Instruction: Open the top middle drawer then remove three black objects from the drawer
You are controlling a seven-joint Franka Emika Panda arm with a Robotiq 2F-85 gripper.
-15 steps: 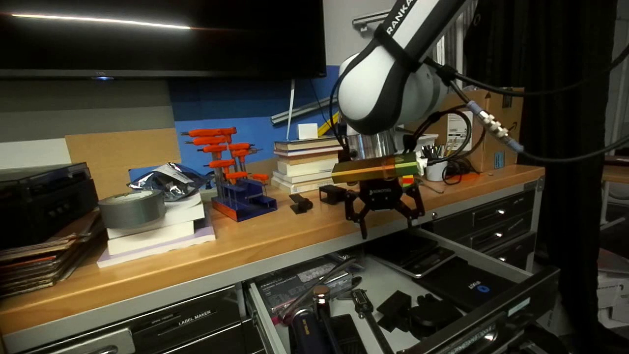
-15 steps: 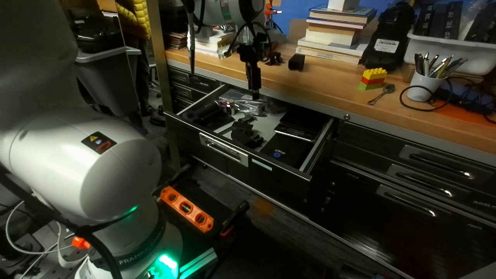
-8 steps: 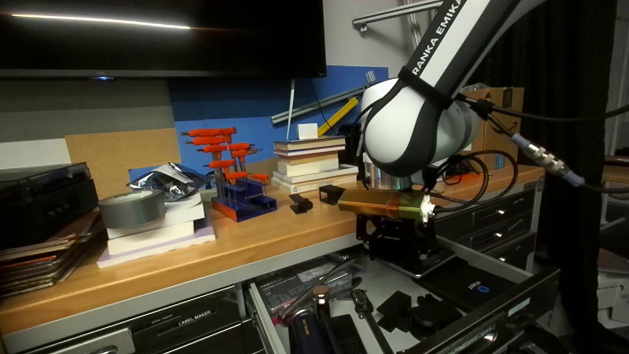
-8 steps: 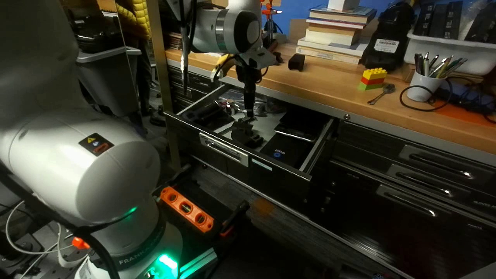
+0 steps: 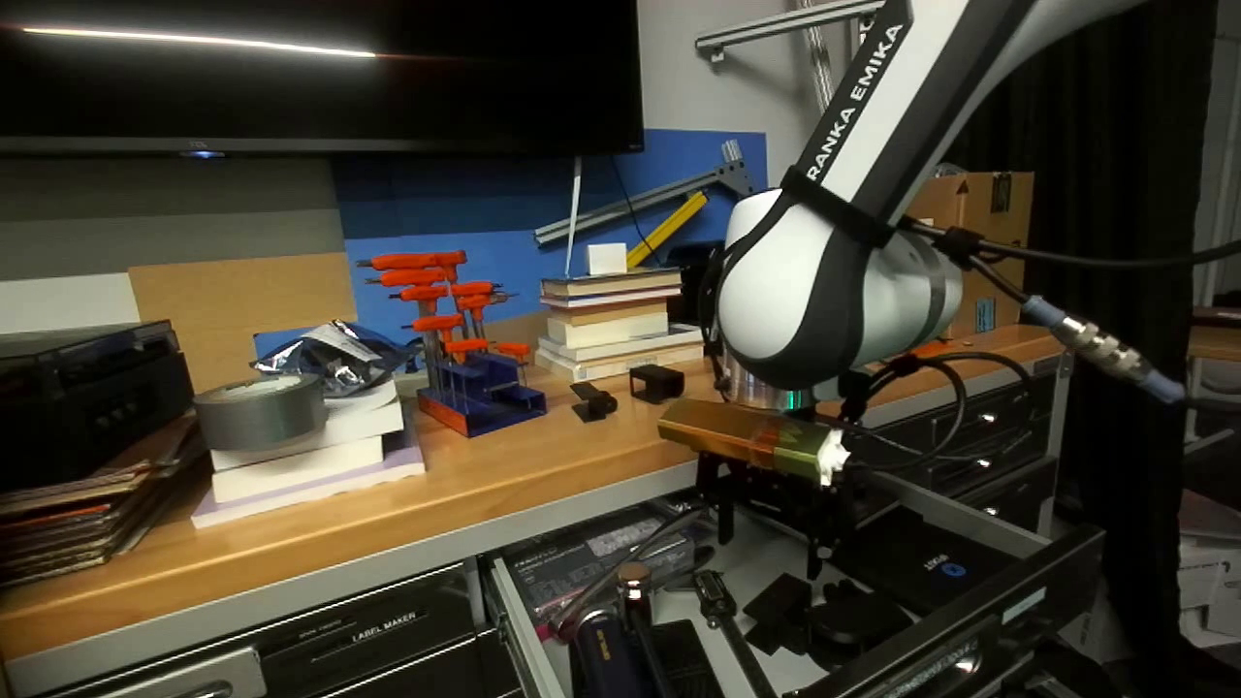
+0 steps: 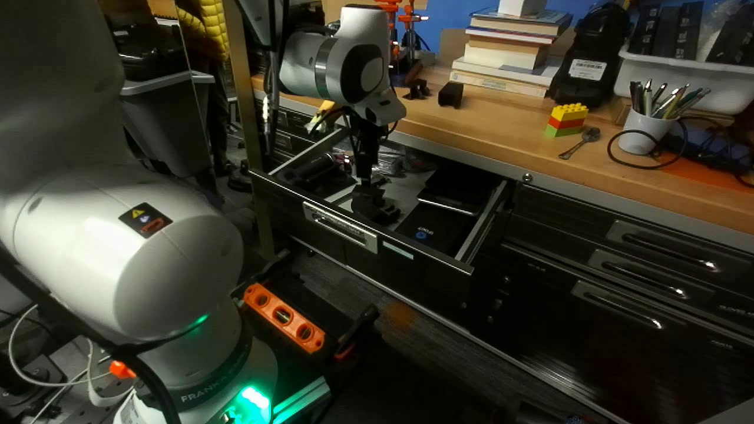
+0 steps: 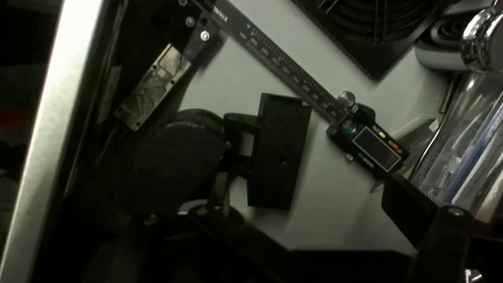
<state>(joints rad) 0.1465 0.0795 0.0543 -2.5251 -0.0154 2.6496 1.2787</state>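
Fingers (image 5: 725,519) lowered over drawer (image 6: 340,227), spread apart, caliper (image 7: 289,70) readable only in wrist view

Gripper (image 6: 366,180) over open top mid drwr (image 6: 436,265), 2 blk objs (image 6: 451,95) on bench (image 6: 500,126) nr bks (image 6: 505,56).

Drawer (image 6: 484,221) stands pulled out and admits entry from above; its front panel (image 6: 436,274) walls off the near side. The end effector (image 5: 771,545) hangs over the interior, jaws apart. Bare drawer floor (image 7: 342,216) lies on the far side of the black bracket (image 7: 277,149). The caliper (image 7: 302,84) sits just left of the bracket, leaving minimal clearance; contact undetermined. A flat black box (image 5: 902,553) occupies the right. On the tabletop (image 6: 500,126), passage is available between the black block (image 6: 451,94) and toy bricks (image 6: 567,120).
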